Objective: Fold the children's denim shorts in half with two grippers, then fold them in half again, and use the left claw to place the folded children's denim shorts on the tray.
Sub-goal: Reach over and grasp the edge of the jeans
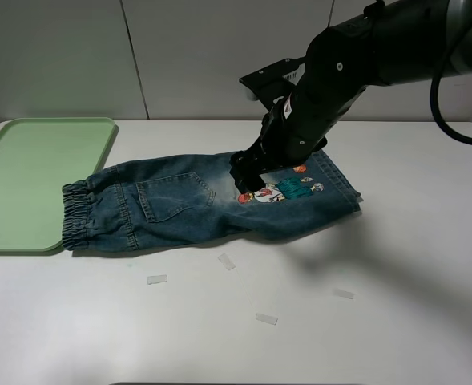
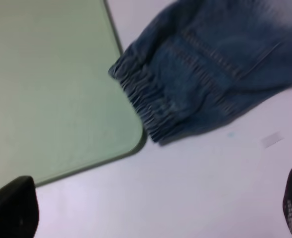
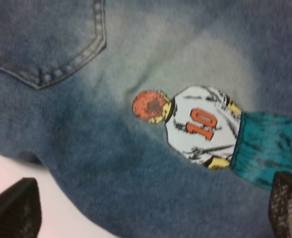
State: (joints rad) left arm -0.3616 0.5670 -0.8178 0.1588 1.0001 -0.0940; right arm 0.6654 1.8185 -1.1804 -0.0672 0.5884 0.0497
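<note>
Right end effector (image 1: 246, 183) spread wide over washed denim.
Children's denim shorts (image 1: 171, 204) lie flat mid-frame on the smooth white surface (image 1: 396, 321), gathered waistband meeting the low rim of the rounded green tray (image 1: 27, 176) at left; left end effector (image 2: 153, 210) also released; open surface lies right and below.

The right arm (image 1: 324, 88) covers the middle of the denim shorts (image 1: 171, 204) and part of their cartoon patch (image 1: 288, 191). The tray (image 1: 27, 176) runs off the picture's edge. 4 small pale scraps (image 1: 157, 279) on the tabletop (image 1: 396, 321) are too small to identify. The left wrist view is blurred.
</note>
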